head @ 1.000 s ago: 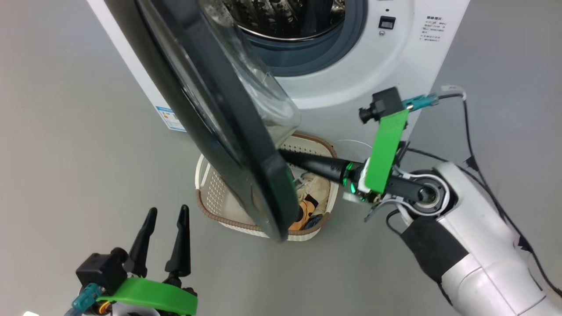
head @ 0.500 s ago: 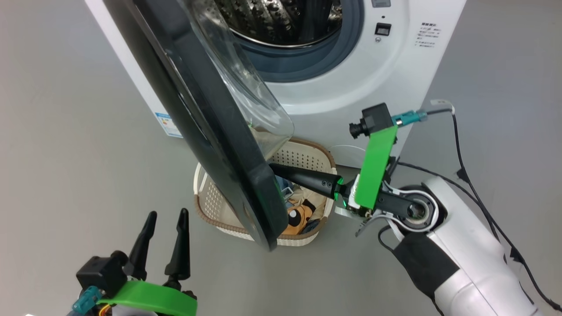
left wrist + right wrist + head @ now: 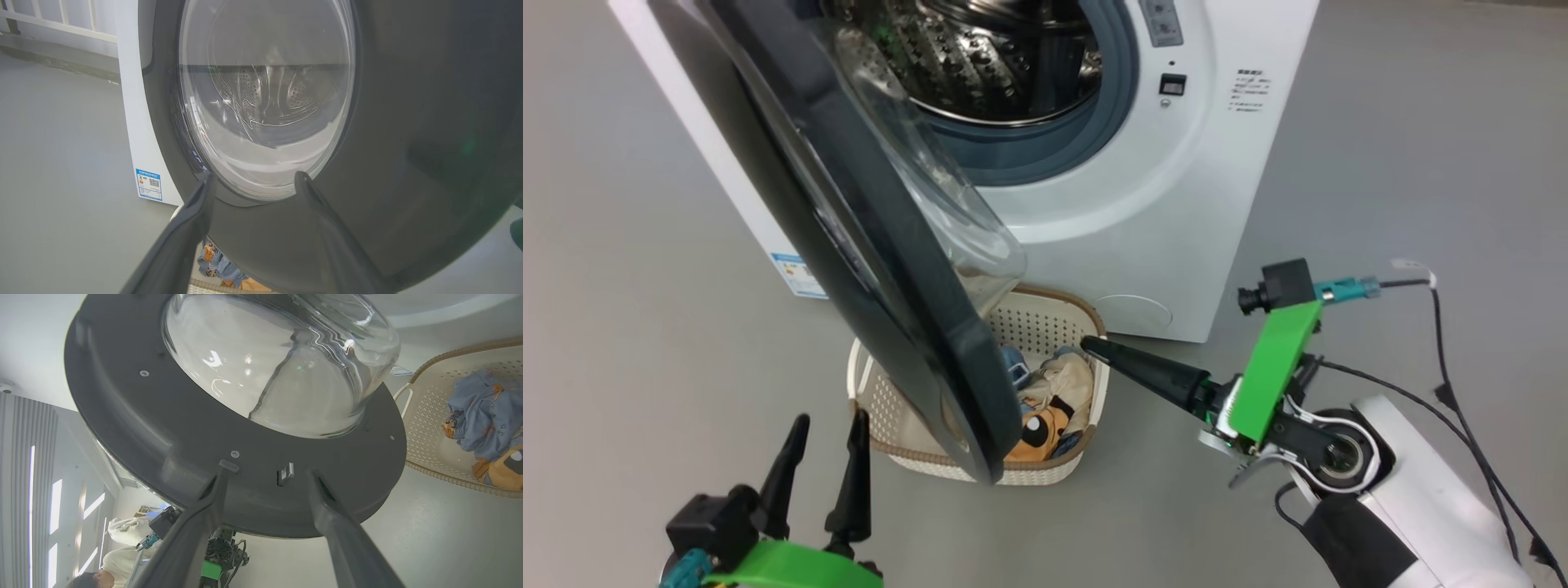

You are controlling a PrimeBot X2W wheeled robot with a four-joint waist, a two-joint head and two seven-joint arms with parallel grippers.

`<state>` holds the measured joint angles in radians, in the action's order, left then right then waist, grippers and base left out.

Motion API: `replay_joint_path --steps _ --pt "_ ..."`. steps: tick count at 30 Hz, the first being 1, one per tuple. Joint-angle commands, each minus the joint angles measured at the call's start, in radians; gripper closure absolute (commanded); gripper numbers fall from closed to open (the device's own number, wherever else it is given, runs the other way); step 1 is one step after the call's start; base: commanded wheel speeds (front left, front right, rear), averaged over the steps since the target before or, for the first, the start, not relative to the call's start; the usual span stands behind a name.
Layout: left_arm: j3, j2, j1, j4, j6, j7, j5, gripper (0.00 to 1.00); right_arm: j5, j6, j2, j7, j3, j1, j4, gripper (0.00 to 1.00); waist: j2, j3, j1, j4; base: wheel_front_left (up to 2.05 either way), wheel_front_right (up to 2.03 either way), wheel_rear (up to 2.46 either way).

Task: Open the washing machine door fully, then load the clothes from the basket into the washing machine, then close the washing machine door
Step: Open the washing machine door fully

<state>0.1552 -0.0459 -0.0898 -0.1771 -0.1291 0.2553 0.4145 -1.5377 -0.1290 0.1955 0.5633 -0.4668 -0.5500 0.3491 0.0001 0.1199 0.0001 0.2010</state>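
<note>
Washing machine door (image 3: 882,269) stands swung partly out from the washing machine (image 3: 1176,204), over the basket (image 3: 1054,314) holding the clothes (image 3: 1045,408). Right tool (image 3: 1088,346), spread and empty, points at the door's inner face. Left tool (image 3: 829,420), spread and empty, faces its outer side.

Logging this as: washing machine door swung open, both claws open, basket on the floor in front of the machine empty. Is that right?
One error: the basket is not empty. The head view shows the clothes lying in it, one blue, one cream and orange. The rest holds: the washing machine door is open, and the left claw and right claw are both open.
</note>
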Motion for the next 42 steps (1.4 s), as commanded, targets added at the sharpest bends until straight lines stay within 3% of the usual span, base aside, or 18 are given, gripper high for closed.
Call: replay_joint_path --steps 1,23,42 --pt "-0.035 -0.022 0.012 0.021 -0.002 0.006 -0.009 0.0 0.016 -0.002 0.008 -0.022 -0.001 0.024 -0.034 0.0 -0.0001 -0.021 -0.0001 -0.025 0.0 0.0 0.0" --pt "-0.11 -0.033 0.106 0.041 -0.002 0.006 -0.013 0.0 0.075 -0.002 0.197 -0.28 -0.024 0.257 0.034 0.0 -0.0001 -0.073 -0.0001 -0.126 0.0 0.0 0.0" --pt "-0.11 -0.028 0.111 0.031 -0.002 0.006 -0.01 0.0 0.236 -0.002 0.313 -0.746 -0.167 0.27 0.157 0.0 -0.0001 -0.075 -0.0001 -0.139 0.0 0.0 0.0"
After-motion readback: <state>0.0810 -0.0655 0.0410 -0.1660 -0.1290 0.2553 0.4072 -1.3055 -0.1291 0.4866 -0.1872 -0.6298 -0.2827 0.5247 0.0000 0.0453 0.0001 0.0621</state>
